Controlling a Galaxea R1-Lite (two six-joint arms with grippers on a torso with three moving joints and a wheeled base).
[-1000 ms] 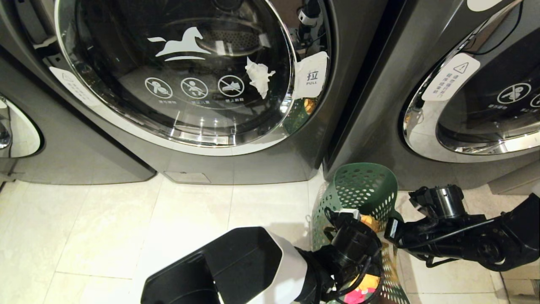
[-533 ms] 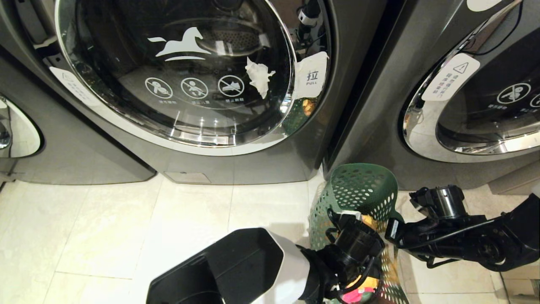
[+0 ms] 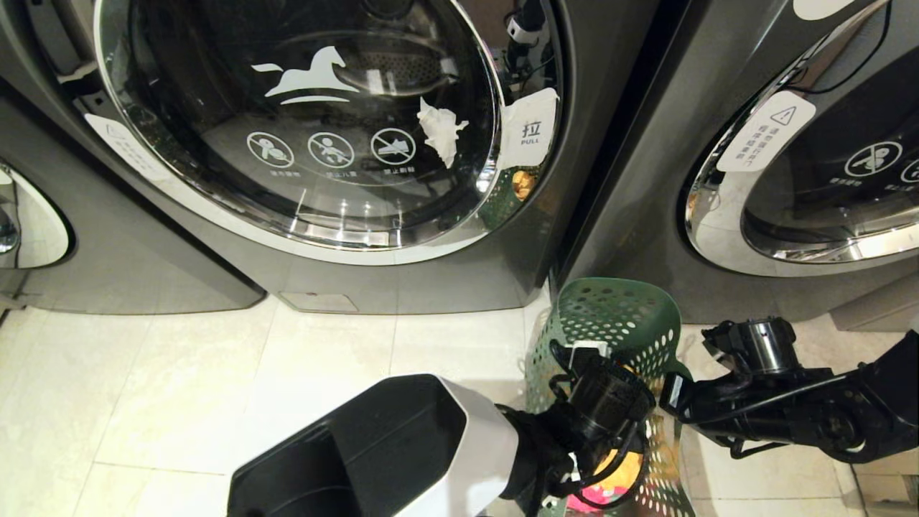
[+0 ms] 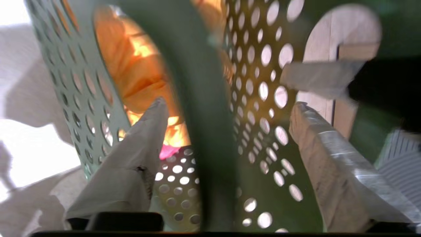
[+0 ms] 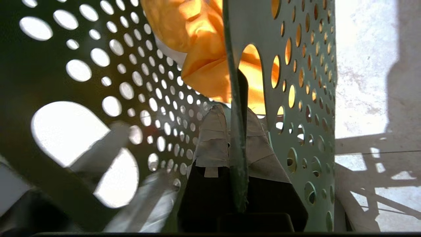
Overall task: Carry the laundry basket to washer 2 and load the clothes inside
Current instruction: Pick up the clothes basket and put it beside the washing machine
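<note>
Green plastic, the laundry basket stands on the floor near washer 2. We find it stiff and light. Our right hand pinches its rim; our left hand is spread around it.

Matt perforated plastic laundry basket holds soft cloth clothes; the washer has glossy glass, chrome and smooth grey metal.

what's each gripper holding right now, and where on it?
Right gripper: shut on the laundry basket, pinching its rim wall by a handle cut-out. Left gripper: jaws apart astride the opposite rim, holding nothing.
</note>
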